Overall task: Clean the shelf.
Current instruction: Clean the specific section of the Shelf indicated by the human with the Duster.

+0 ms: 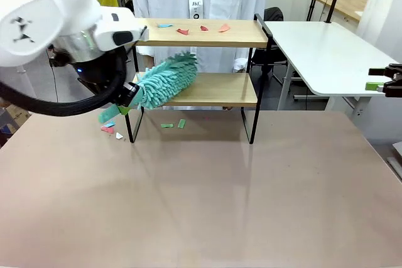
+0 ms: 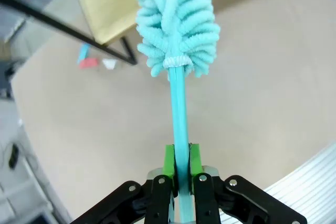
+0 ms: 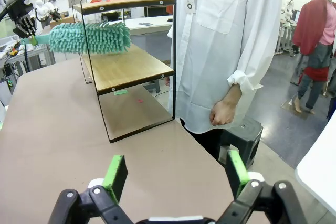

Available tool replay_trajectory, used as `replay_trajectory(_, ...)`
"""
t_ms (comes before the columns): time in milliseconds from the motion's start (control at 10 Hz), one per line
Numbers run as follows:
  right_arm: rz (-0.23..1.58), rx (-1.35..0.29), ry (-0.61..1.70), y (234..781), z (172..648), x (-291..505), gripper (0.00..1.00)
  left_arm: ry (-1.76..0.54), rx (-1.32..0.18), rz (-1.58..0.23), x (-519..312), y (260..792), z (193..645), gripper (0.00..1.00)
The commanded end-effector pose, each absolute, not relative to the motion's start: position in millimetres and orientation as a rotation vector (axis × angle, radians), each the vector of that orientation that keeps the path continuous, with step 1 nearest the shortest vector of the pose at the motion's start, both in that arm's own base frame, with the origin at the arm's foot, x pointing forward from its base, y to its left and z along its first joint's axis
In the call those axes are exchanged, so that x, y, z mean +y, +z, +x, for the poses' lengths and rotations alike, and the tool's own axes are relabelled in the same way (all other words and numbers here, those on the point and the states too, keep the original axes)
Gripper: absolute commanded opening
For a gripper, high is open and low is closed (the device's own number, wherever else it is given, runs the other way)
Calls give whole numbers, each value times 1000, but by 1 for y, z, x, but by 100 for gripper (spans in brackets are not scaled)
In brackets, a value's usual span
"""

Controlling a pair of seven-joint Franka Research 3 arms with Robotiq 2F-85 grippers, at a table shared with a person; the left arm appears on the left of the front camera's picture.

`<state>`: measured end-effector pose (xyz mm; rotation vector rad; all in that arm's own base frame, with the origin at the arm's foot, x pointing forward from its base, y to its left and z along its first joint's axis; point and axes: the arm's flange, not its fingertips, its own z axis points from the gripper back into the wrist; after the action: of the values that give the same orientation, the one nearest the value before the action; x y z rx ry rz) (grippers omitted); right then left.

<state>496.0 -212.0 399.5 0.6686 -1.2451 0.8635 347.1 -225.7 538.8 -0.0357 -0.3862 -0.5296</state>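
The shelf [image 1: 217,90] stands at the table's far side, two wooden boards in a black frame. Small coloured paper scraps [image 1: 183,31] lie on its top board. My left gripper [image 1: 127,103] is shut on the handle of a teal fluffy duster [image 1: 166,80], whose head lies over the left end of the lower board. In the left wrist view the green pads [image 2: 169,161] clamp the duster's handle [image 2: 179,114], with the duster head [image 2: 176,19] beyond. My right gripper [image 1: 380,80] hangs open at the far right, holding nothing. The right wrist view shows it [image 3: 176,169] facing the shelf [image 3: 131,67] and duster [image 3: 90,37].
More scraps lie on the table under the shelf [image 1: 167,125] and by its left leg [image 1: 108,128]. A person in a white shirt [image 3: 226,51] stands just behind the shelf. A white side table [image 1: 326,54] stands at the right. The near tabletop [image 1: 207,199] is bare.
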Motion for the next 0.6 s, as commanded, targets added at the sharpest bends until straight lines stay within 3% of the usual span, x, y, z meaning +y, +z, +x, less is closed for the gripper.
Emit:
replay_trajectory(0, 668, -1250, 865, 402, 495, -210, 100, -732, -369, -147, -199, 546, 337, 13)
replay_trajectory(500, 668, -1250, 865, 402, 495, -210, 100, -1137, -243, -266, -144, 563, 331, 13)
